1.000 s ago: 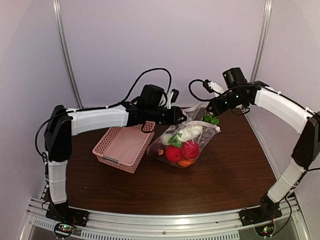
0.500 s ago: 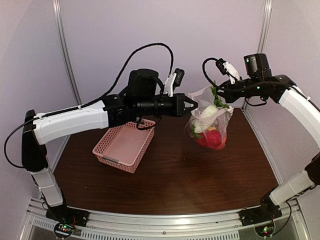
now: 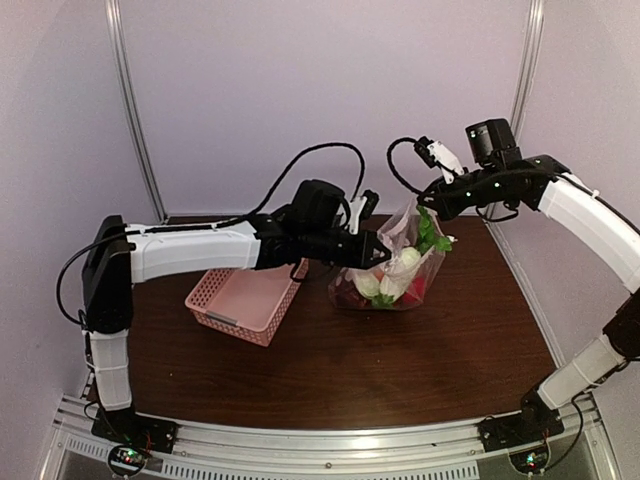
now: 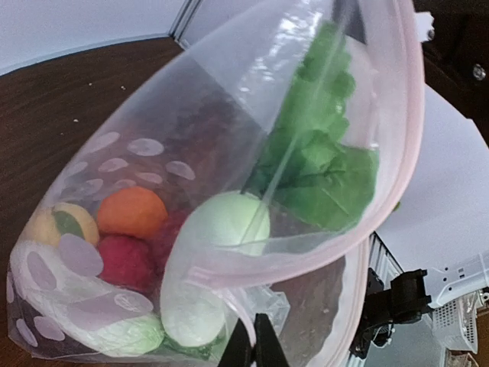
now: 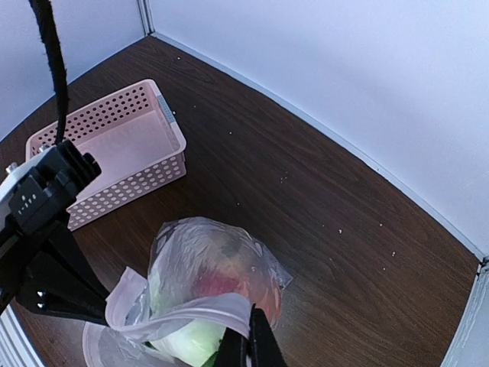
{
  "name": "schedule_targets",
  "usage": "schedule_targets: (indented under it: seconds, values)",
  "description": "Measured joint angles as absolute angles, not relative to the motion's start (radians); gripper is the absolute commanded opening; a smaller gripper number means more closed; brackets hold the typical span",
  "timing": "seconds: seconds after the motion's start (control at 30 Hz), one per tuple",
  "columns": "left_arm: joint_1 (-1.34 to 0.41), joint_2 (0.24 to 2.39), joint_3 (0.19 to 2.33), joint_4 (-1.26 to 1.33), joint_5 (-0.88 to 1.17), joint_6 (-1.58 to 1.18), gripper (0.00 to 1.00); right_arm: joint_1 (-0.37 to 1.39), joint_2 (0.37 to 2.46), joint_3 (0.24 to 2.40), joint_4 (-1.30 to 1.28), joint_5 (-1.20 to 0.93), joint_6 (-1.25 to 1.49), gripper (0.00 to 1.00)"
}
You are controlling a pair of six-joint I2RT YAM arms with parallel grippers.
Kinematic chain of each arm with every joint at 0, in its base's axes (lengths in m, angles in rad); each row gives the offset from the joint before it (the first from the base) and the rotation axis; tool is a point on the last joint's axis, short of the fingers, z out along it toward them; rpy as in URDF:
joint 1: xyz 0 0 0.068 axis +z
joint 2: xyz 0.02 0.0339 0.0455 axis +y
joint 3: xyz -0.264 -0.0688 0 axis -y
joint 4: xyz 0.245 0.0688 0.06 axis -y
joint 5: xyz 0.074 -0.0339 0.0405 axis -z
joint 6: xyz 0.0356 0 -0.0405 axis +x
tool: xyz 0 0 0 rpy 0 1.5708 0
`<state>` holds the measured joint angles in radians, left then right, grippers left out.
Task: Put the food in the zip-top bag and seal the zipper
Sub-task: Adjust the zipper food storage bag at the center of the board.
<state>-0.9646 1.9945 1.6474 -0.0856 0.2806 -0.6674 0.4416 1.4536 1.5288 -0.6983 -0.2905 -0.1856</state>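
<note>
The zip-top bag (image 3: 398,272) hangs upright between my two tools, towards the back of the counter (image 3: 330,375) and just right of the pink basket (image 3: 243,298). My left tool (image 3: 378,253) is pinched together on the left side of the bag's mouth edge. My right tool (image 3: 428,203) is pinched together on the right side, higher up, so the mouth slants upward to the right.

The top view gives that layout, but the food (image 3: 395,287) is only a blur of colour in it. My left wrist camera looks straight through the film. It shows an orange piece (image 4: 131,212), a red one (image 4: 124,261), a yellow one (image 4: 65,223) and a white radish (image 4: 221,225) low in the bag, with green leaves (image 4: 321,160) reaching toward the mouth. It also shows the zipper (image 4: 410,107), a pale pinkish strip curving round the rim, its two sides apart. My right wrist camera looks down on the crumpled film bulging below my closed fingertips. The dark body of the left tool is at the bag's left, and the basket stands apart from both.

A second ago the bag lay on its side on the counter. Half a second ago it hung well clear of it. Now it is lower, and my left arm has dropped with it. I cannot tell whether the bag's bottom touches the counter.
</note>
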Motion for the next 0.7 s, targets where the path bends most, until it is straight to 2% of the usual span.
schedule_targets:
  seconds: [0.13,0.3,0.4,0.53,0.7]
  values:
    - [-1.001,1.969,1.654,-0.063,0.283,-0.662,0.0,0.45,1.448,1.559,-0.716,-0.327,-0.195,0.0]
    - [-1.02,1.835,1.564,0.031,0.278,-0.667,0.0,0.455,1.396,1.539,-0.706,-0.3,-0.213,0.0]
    - [-0.999,1.784,1.498,0.138,0.303,-0.701,0.0,0.454,1.385,1.534,-0.703,-0.288,-0.224,0.13]
    - [-0.967,1.763,1.384,0.233,0.305,-0.778,0.0,0.439,1.358,1.516,-0.712,-0.294,-0.236,0.26]
    - [-0.943,1.781,1.287,0.325,0.308,-0.879,0.0,0.292,1.307,1.491,-0.725,-0.397,-0.234,0.41]
